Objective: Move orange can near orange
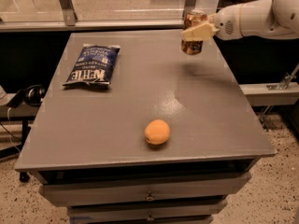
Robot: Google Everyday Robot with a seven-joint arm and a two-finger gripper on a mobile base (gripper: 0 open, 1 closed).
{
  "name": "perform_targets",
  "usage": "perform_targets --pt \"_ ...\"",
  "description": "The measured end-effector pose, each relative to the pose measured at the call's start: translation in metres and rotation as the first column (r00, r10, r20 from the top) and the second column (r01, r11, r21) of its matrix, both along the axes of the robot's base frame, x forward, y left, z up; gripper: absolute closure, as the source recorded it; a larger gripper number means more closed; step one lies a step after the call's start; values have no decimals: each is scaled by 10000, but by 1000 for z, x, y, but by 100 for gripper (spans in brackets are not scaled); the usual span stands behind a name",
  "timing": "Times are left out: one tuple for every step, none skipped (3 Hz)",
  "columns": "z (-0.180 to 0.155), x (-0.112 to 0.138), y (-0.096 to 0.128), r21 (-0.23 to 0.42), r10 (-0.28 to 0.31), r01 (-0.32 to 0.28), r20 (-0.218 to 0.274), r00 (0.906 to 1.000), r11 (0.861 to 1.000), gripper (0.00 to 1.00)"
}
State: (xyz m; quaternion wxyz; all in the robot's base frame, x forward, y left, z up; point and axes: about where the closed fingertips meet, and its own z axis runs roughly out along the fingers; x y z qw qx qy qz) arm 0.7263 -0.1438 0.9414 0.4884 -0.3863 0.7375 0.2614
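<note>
hand (198, 31) gripping orange can (191, 45) — held above far right of table (117, 120), orange (157, 132) near front edge, well apart

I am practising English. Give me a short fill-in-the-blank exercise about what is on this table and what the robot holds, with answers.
1. The tool holds the orange can above the grey table, so the can does not ____ it.
2. In the picture, the blue Kettle chip bag lies to the ____ of the can.
3. Exactly ____ things rest on the table: the bag and the orange.
Answers: touch; left; two.
</note>
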Motion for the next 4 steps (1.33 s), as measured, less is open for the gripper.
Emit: perform_targets --pt "-11 -57 -15 94 1111 -1107 -920 9895 9938 100" --pt "-23 -117 -26 219 2119 -2110 -1488 9659 9772 100" --pt "-33 -167 -25 454 2847 -2811 -1509 9467 9586 100" --pt "-38 -211 -9 851 3476 -3396 -1098 9312 9367 100"
